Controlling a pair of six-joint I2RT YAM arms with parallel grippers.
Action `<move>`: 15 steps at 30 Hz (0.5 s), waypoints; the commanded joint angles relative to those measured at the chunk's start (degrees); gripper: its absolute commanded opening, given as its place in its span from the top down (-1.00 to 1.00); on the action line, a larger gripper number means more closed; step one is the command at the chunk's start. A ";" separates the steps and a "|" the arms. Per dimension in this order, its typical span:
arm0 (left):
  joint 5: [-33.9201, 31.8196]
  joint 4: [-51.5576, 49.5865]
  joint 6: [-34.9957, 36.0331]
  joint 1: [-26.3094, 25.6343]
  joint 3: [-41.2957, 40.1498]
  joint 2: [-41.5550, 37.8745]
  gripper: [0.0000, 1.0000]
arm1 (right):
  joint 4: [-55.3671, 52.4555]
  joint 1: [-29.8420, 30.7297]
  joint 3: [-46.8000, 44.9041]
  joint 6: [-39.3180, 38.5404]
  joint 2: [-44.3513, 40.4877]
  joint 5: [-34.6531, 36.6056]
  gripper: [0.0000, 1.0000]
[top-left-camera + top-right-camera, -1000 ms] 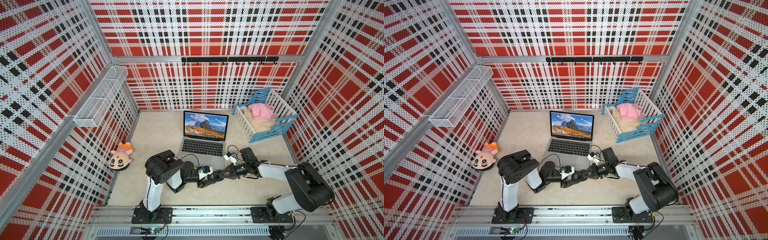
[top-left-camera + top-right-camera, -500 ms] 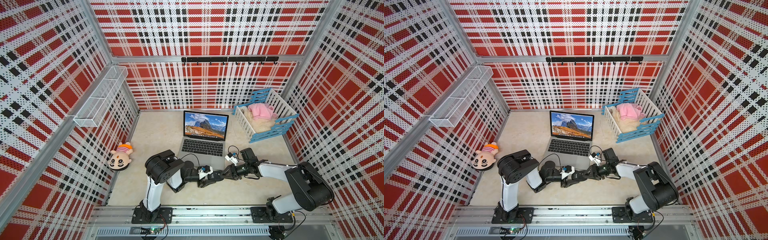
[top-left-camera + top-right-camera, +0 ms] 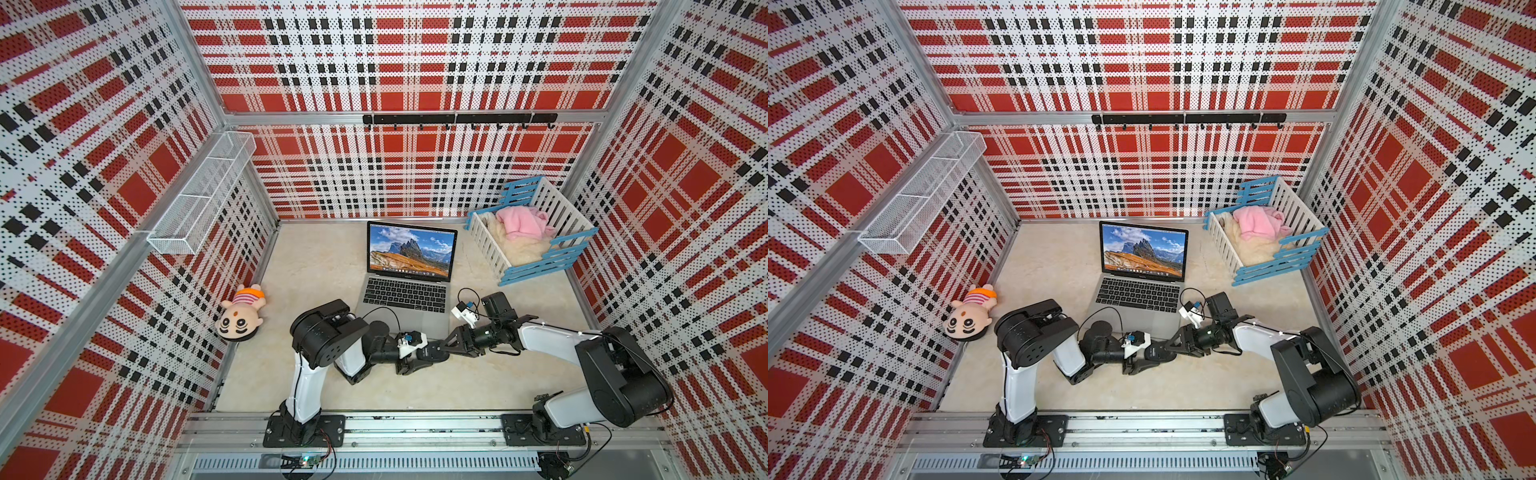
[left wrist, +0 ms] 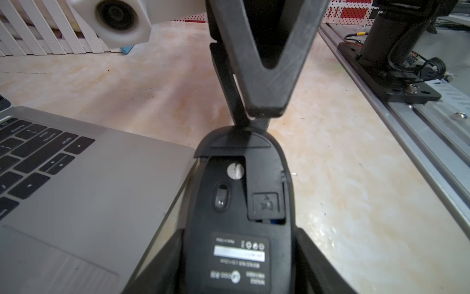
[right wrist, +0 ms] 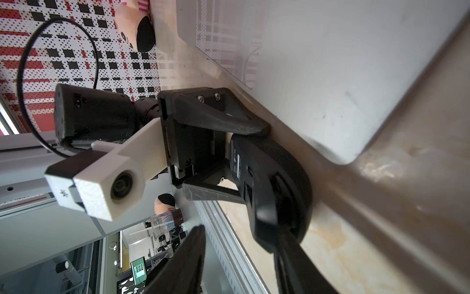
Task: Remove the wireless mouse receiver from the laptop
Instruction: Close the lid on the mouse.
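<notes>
Upturned matte black mouse [image 4: 229, 221] clamped by left tool [image 4: 239, 234], beside smooth silver laptop [image 4: 101, 191] on marbled beige bench [image 4: 343, 178].
Small square black receiver [image 4: 265, 205] sits in the mouse's underside recess; right tool [image 5: 239, 234], fingers tapered, stands spread at its rounded end.

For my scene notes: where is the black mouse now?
In the left wrist view, the black mouse is held in the left gripper, just off the laptop's front right corner.

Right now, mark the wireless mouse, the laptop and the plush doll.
wireless mouse [image 4: 236, 221]: left wrist view, on its black underside.
laptop [image 3: 405, 296]: in a top view, on the keyboard.
plush doll [image 3: 240, 323]: in a top view, on the face.
</notes>
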 commanded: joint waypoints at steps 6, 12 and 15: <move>0.24 -5.63 -0.43 -0.02 0.05 1.94 0.24 | -2.17 -0.29 0.84 -2.26 -0.35 1.57 -0.10; 0.20 -5.72 -0.51 -0.02 0.12 2.01 0.24 | -3.57 -0.29 1.41 -2.47 -0.67 3.19 -0.17; 0.19 -5.72 -0.61 0.06 0.18 2.19 0.25 | -4.23 -0.29 1.84 -2.47 -0.91 4.01 -0.28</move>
